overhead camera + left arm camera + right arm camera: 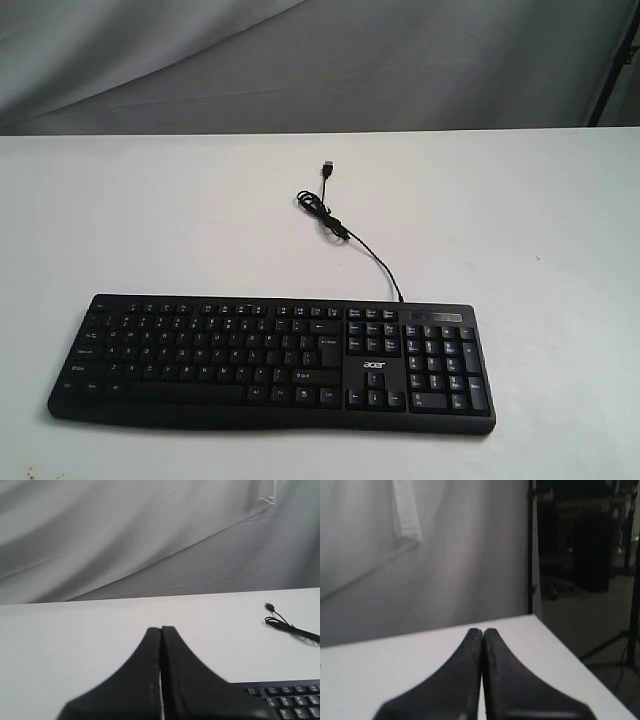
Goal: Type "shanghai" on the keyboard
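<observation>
The wide black keyboard [275,362] with a number pad and white "acer" logo lies near the front of the white table, slightly angled. Its thin black cable [345,235] runs back to a loose USB plug [327,168]. Neither arm shows in the exterior view. In the left wrist view my left gripper [161,628] is shut with nothing in it, above bare table, with a corner of the keyboard [290,700] and the cable [287,626] off to one side. My right gripper [482,630] is also shut and empty, over the table near its edge; no keyboard shows there.
A grey cloth backdrop [300,60] hangs behind the table [150,220]. In the right wrist view the table's edge [570,652] drops to a dark floor with a black stand pole [530,545] and tripod legs [615,645].
</observation>
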Controlling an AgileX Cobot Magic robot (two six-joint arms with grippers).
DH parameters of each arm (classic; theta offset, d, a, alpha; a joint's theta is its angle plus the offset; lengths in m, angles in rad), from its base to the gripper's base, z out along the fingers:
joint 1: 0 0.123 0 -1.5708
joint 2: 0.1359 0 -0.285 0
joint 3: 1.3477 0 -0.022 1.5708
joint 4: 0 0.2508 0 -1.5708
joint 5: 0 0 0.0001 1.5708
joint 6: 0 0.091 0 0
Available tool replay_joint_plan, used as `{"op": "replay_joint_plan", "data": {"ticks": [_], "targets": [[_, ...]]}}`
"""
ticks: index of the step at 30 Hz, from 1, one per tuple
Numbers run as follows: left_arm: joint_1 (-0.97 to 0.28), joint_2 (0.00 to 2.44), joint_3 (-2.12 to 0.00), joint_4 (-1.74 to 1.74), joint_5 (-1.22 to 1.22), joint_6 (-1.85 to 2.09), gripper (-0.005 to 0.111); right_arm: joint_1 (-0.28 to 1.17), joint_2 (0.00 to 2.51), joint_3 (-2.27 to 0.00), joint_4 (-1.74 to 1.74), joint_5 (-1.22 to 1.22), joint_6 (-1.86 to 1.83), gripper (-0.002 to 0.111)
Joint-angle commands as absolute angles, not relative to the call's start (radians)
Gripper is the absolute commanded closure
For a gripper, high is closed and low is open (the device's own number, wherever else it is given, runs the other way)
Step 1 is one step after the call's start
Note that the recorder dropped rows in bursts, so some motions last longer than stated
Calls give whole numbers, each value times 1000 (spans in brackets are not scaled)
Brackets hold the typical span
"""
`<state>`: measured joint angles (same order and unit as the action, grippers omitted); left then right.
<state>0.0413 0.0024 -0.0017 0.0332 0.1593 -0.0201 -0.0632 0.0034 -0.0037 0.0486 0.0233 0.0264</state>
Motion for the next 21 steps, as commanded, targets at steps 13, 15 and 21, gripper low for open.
{"op": "replay_joint_plan", "data": {"ticks": [13, 15, 21], "targets": [[35, 0, 0, 33, 153, -23, 107, -70, 0, 0, 18, -513, 531, 108], [35, 0, 0, 33, 153, -23, 107, -70, 0, -16, -67, -518, 548, 108], [35, 0, 0, 33, 153, -23, 107, -70, 344, -335, -380, -558, 844, 108]]}}
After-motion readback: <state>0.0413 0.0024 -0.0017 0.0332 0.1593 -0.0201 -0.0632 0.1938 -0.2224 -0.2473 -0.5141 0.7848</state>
